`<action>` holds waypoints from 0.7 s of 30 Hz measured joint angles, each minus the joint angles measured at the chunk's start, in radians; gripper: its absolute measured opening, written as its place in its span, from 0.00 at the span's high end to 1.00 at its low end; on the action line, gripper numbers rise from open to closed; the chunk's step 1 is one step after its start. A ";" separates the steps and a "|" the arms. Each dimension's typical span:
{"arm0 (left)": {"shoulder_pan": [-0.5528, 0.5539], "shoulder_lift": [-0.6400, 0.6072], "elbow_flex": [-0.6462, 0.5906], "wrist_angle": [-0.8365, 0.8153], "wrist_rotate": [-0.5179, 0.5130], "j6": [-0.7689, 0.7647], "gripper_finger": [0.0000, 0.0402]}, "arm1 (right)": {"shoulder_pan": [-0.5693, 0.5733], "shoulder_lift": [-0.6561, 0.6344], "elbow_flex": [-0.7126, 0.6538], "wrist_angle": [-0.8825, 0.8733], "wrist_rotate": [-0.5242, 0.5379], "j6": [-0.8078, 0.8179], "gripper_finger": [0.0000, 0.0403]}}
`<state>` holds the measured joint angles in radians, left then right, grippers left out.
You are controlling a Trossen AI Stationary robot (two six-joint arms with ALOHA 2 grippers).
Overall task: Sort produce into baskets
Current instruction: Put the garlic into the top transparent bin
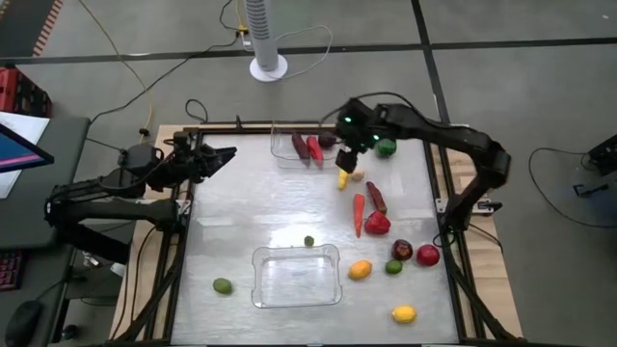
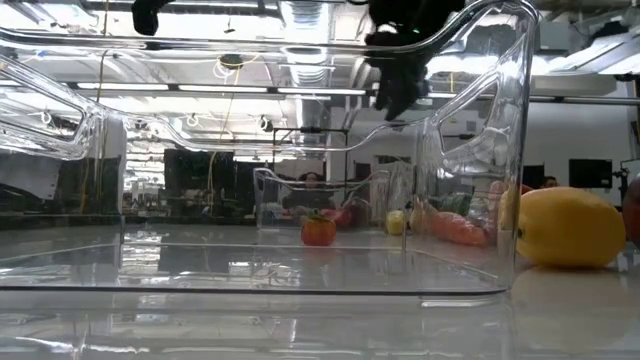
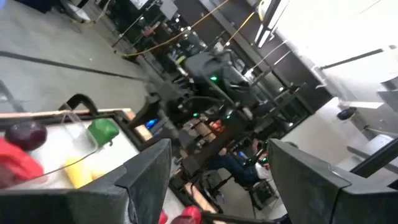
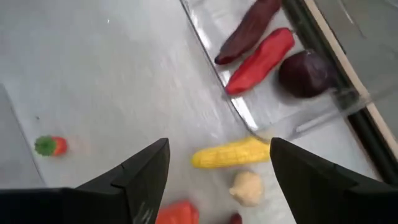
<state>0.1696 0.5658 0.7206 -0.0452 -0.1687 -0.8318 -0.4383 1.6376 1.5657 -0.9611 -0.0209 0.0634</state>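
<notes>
The far basket [image 1: 299,146] holds a long maroon piece [image 4: 249,31], a red chili [image 4: 261,59] and a dark round piece [image 4: 308,73]. The near basket [image 1: 296,277] stands near the front edge with nothing in it. My right gripper [image 1: 353,145] hangs open above the table just right of the far basket, slanting down, with nothing between its fingers. Below it lie a yellow corn [image 4: 231,152] and a beige garlic [image 4: 247,186]. My left gripper [image 1: 220,157] waits open at the table's left edge, held level.
Loose produce lies right of centre: a green piece [image 1: 386,147], carrot [image 1: 359,214], red piece [image 1: 377,225], maroon ball [image 1: 402,251], orange [image 1: 360,271] and lemon [image 1: 404,313]. A lime [image 1: 223,285] lies at the near left, and a small red piece [image 1: 308,241] behind the near basket.
</notes>
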 joint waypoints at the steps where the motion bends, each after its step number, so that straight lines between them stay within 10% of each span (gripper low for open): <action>1: 0.000 0.004 0.000 -0.003 0.000 0.000 0.37 | -0.003 -0.033 -0.052 0.038 0.006 0.027 0.25; 10: 0.000 0.051 -0.001 -0.009 -0.001 0.000 0.37 | -0.013 -0.141 -0.455 0.282 0.020 0.095 0.20; 21: 0.000 0.076 -0.001 -0.010 0.005 -0.012 0.37 | -0.076 0.042 -0.513 0.333 0.019 0.076 0.13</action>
<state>0.1696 0.6415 0.7200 -0.0551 -0.1638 -0.8436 -0.5145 1.6800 1.0527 -0.6283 -0.0015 0.1398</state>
